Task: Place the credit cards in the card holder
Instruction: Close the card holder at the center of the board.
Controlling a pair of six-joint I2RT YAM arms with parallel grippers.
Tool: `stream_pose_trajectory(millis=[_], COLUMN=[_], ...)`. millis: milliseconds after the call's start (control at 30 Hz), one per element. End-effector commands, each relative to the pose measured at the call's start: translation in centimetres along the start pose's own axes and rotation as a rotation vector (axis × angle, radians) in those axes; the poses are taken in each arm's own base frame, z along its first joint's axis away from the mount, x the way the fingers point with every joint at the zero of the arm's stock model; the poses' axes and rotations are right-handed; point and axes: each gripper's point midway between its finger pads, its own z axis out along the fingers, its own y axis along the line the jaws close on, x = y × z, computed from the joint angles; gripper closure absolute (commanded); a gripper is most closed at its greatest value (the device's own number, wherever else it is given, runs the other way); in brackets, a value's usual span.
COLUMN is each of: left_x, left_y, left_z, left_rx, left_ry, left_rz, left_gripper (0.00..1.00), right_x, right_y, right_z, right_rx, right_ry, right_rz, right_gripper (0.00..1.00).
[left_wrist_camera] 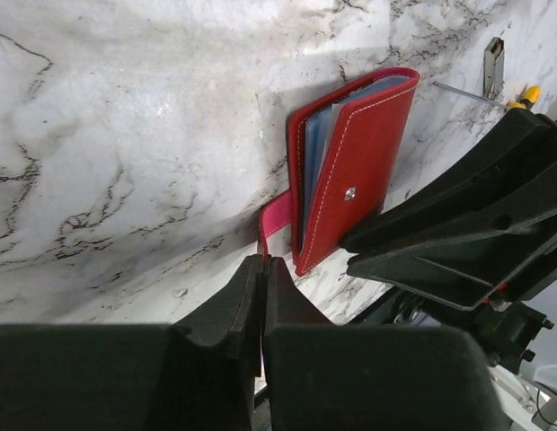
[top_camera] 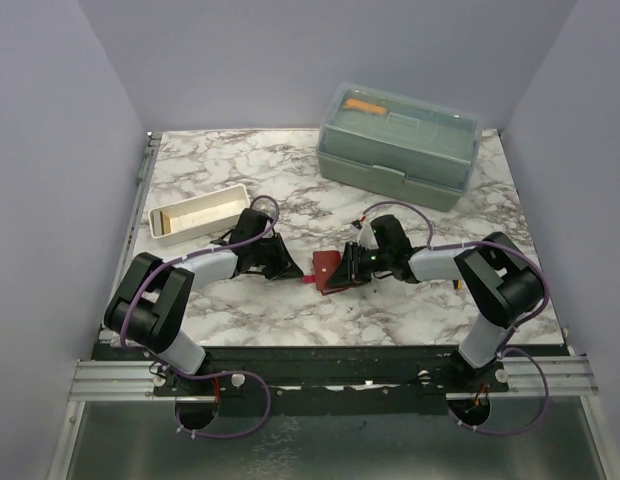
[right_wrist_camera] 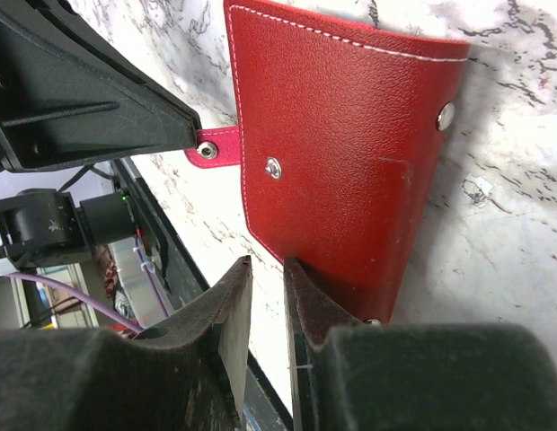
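The dark-red card holder (top_camera: 326, 270) sits on the marble between my two grippers, partly open, with grey-blue inner pockets (left_wrist_camera: 316, 148) showing. Its strap (left_wrist_camera: 277, 218) runs into my left gripper (left_wrist_camera: 263, 261), whose fingers are pressed together on the strap's end. From the other side, my right gripper (right_wrist_camera: 266, 262) stands at the holder's corner (right_wrist_camera: 332, 153). Its jaws are a narrow gap apart, with bare marble showing between them, and one finger lies over the cover's edge. In the top view both grippers (top_camera: 287, 268) (top_camera: 352, 266) flank the holder. No loose credit cards show.
A long white tray (top_camera: 196, 212) stands at the back left, behind the left arm. A large pale-green lidded box (top_camera: 399, 146) sits at the back right. A small metal tool with a yellow handle (left_wrist_camera: 494, 67) lies on the marble beyond the right gripper.
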Motion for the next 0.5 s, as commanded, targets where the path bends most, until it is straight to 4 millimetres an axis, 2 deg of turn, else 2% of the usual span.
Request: stream_pose_trajectory(millis=[0,267,467], left_x=[0.3,-0.4,-1.1], left_y=[-1.3,-3.7,-5.1], left_z=[-0.4,-0.8,-0.8], left_rx=[0.064,0.139,0.166], left_ry=[0.012,0.024,0.024], left_rz=[0.015,0.029,0.038], left_gripper=[1.0,1.0,1.0], right_x=[-0.2,-1.5,-2.0], right_y=[-1.1,-1.0,-2.3], right_z=[0.4,0.2,0.5], right_rx=[0.072,0.118,0.18], right_ry=[-0.011,-0.039,-0.06], right_rz=[-0.001,-0.02,0.003], right_gripper=[0.74,0.7,0.72])
